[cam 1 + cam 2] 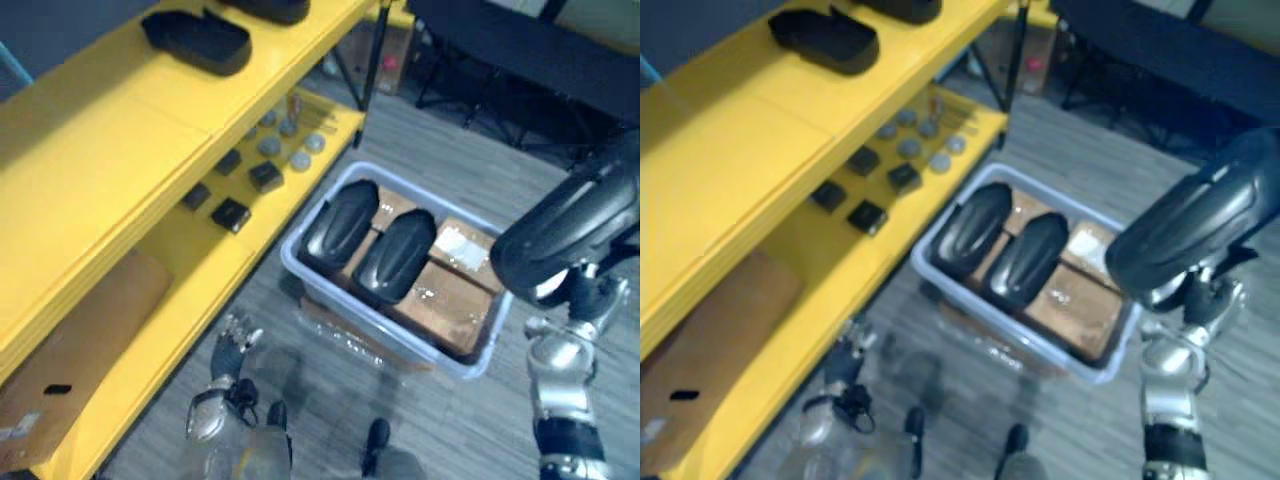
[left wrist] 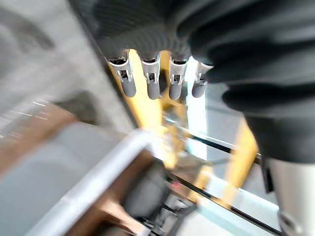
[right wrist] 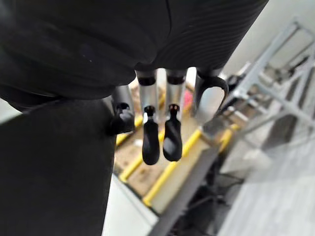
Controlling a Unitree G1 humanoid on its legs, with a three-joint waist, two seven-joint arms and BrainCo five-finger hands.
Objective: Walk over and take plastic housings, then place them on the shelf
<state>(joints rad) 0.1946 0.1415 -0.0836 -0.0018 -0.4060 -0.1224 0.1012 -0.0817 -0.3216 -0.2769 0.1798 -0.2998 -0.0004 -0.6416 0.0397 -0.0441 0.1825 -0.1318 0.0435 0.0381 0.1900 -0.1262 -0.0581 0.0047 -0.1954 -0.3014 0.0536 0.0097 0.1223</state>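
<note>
Yellow shelf (image 1: 100, 150) on my left, grey bin (image 1: 400, 338) on the floor just beside it.
I see two black housings, one (image 1: 340, 220) beside the other (image 1: 397, 255), in the bin, and a shelf housing (image 1: 195, 40) up top. My right hand (image 3: 150, 140) holds a raised housing (image 1: 565, 235), fingers loosely curled against it. My left hand (image 1: 232, 350) hangs low, fingers straight, empty.

workshop or parts-storage area. a yellow shelf (image 1: 120, 150) of several tiers carries small black and grey parts (image 1: 265, 165) on a lower tier and a black plastic housing (image 1: 195, 40) on top. a grey bin (image 1: 400, 338) on the grey plank floor (image 1: 440, 160) holds two more housings (image 1: 395, 255) on cardboard (image 1: 450, 300). black frames (image 1: 500, 45) stand behind.
</note>
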